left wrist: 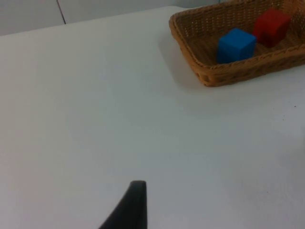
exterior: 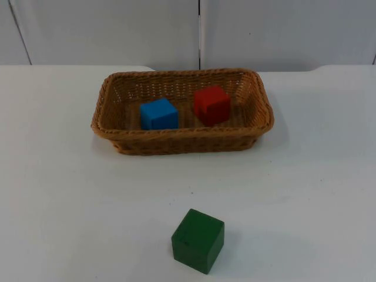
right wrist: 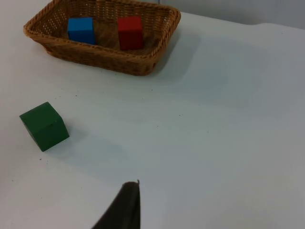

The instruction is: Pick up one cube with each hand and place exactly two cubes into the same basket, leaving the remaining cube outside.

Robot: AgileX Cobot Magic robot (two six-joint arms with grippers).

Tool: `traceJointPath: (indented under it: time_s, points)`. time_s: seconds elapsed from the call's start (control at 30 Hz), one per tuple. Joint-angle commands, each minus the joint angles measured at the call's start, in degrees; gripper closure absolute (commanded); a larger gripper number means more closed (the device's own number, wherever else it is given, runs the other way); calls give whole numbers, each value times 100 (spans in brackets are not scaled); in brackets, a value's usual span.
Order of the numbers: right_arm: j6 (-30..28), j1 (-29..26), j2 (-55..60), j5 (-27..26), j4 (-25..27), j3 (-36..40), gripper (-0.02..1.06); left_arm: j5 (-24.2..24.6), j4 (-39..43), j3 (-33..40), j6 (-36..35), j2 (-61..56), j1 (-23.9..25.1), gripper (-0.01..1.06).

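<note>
Wicker brown marks the basket (exterior: 182, 144) in the top view, standing on the white worktop (exterior: 59, 205) toward the partition. The blue cube (exterior: 158, 114) and the red cube (exterior: 211, 104) lie inside it, side by side and a little apart, blue to the left arm's side. The green cube (exterior: 198, 240) rests on the worktop well clear of the basket, on the near side, one corner turned toward the camera. You may judge the count met: two in, one out.

In the left wrist view, the left end effector (left wrist: 128, 207) hangs over bare worktop, with the basket (left wrist: 209, 76) well ahead and across to one side. One black fingertip is seen; you cannot tell from it whether the jaws are released or clenched. Nothing is seen held at that fingertip.

In the right wrist view, the right end effector (right wrist: 125, 205) likewise hangs over bare worktop. The green cube (right wrist: 44, 126) lies ahead and off to one side, nearer than the basket (right wrist: 138, 67) beyond it. The right arm appears the nearer to that cube, though the angle makes this uncertain. Its jaw state cannot be told either. You should leave the green cube untouched; both arms appear to be waiting.
</note>
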Motion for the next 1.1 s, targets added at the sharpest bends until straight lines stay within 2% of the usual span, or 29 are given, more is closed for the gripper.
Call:
traceJointPath:
  time_s: [0.0, 0.13, 0.3, 0.47, 1.07]
  points:
    - [-15, 32, -18, -20, 17, 11, -1, -67, 38, 25, -25, -20, 0, 0]
    - [-15, 32, -18, -20, 17, 11, -1, -67, 41, 25, -25, -20, 79, 0]
    - [-15, 32, -18, -20, 17, 11, -1, -67, 41, 25, -25, -20, 756, 0]
    - [-15, 32, -18, -20, 17, 11, -1, -67, 41, 25, -25, -20, 1166, 0]
    - [-15, -89, -18, -20, 17, 11, -1, -67, 58, 25, -25, -20, 1205, 0]
